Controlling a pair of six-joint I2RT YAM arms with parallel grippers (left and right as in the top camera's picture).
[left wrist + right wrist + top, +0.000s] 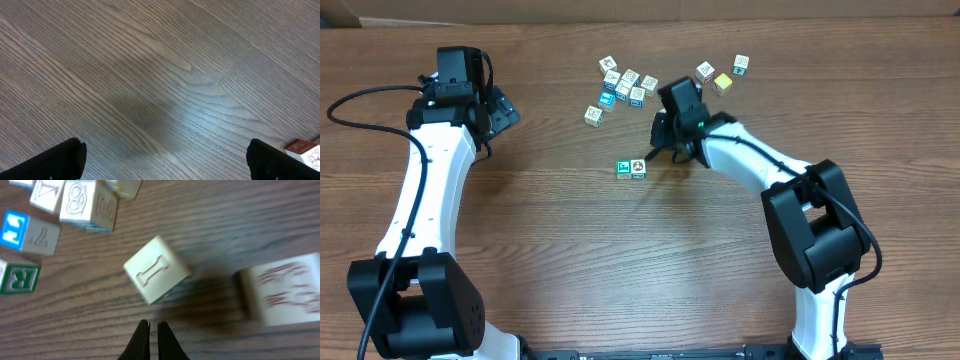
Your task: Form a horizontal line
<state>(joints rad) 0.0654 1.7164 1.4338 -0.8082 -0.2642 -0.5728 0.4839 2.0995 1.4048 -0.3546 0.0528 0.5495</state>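
Overhead view: the row of cubes (630, 168) lies near the middle of the tabletop (520, 230). It is two touching pieces, a green face on the left and a white face with a round picture on the right. My right pincer (655, 150) stands just beside the row's right end, tips pressed together on nothing. A cluster of loose cubes (623, 85) sits toward the far edge, with three more cubes (723, 82) nearer the far right corner.

Right wrist view: the closed pincer (150, 337) points at a cream cube (157, 269) with an outline drawing, not touching it. A blurred pale cube (282, 295) lies to its right and a green "R" cube (20, 277) at the left edge.

Left wrist view: my left pincer (165, 162) is spread wide over bare wood, empty.
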